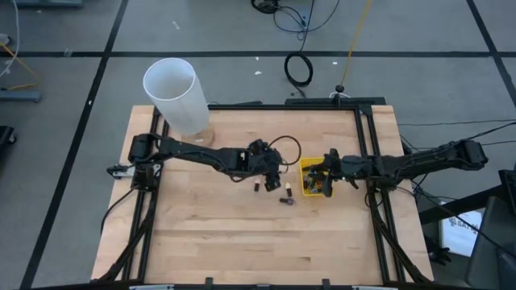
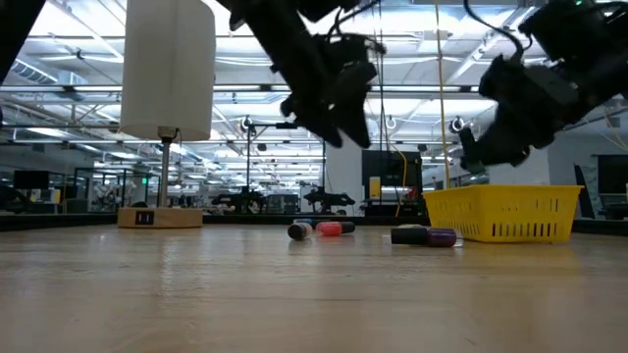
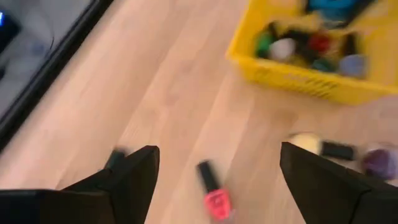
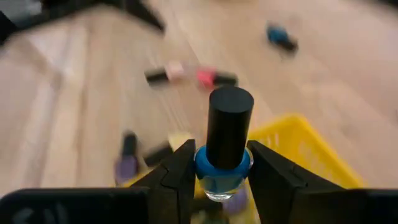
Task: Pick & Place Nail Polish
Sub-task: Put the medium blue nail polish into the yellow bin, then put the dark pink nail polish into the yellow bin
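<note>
Right wrist view shows the right hand (image 4: 219,171) closed on a teal nail polish bottle (image 4: 222,174), its fingers pressing the glass from both sides and the dark cap standing upright between them; from above, this hand (image 1: 329,179) hangs over the yellow bin (image 1: 307,167) at the desk's right side. Other bottles already lie inside the bin (image 3: 298,74), green, red and pale ones among them. The left hand (image 1: 272,179) hovers above the middle of the desk (image 1: 218,234) with its fingers (image 3: 134,177) spread wide and nothing between them. Directly below that gap a red nail polish bottle (image 3: 212,191) lies on its side on the wood, clear of both fingers. A purple bottle (image 3: 377,163) and a pale yellow one (image 3: 311,144) lie nearer the bin, just outside its wall, and a white cylinder (image 1: 173,93) stands at the far left corner
</note>
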Robot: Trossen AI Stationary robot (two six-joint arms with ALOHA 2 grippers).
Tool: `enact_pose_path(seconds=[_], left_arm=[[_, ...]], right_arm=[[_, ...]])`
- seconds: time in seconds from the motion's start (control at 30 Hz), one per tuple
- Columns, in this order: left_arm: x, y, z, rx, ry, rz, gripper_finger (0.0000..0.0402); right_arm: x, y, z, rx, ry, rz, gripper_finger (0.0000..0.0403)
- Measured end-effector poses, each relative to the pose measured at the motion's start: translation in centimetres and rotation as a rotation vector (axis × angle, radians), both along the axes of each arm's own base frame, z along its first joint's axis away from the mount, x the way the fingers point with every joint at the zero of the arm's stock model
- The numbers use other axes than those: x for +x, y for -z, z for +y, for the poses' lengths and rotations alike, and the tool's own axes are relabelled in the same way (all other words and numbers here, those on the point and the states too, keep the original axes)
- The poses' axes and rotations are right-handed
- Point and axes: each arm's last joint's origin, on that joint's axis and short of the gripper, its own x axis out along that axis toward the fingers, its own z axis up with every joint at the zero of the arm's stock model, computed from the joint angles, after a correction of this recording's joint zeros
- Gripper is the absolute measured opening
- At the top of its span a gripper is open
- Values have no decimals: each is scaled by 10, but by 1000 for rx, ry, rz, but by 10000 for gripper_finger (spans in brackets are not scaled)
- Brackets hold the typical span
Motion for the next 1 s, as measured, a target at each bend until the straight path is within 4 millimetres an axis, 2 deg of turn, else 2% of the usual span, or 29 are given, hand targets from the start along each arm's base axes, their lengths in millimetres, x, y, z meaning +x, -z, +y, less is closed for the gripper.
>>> enact_pose_path(seconds=[0.23,0.47,0.77,1.0], left_arm=[[-3,7,18,-65,-126,16,298],[-3,11,27,-79,-162,21,292],[-2,15,27,-81,-161,29,296],[-2,14,27,-81,-161,28,296]], right_arm=[[-4,8,0,45,32,85,115],[-5,10,0,61,43,102,147],[-4,9,2,96,2,96,148],[2,-1,2,70,-20,-20,143]])
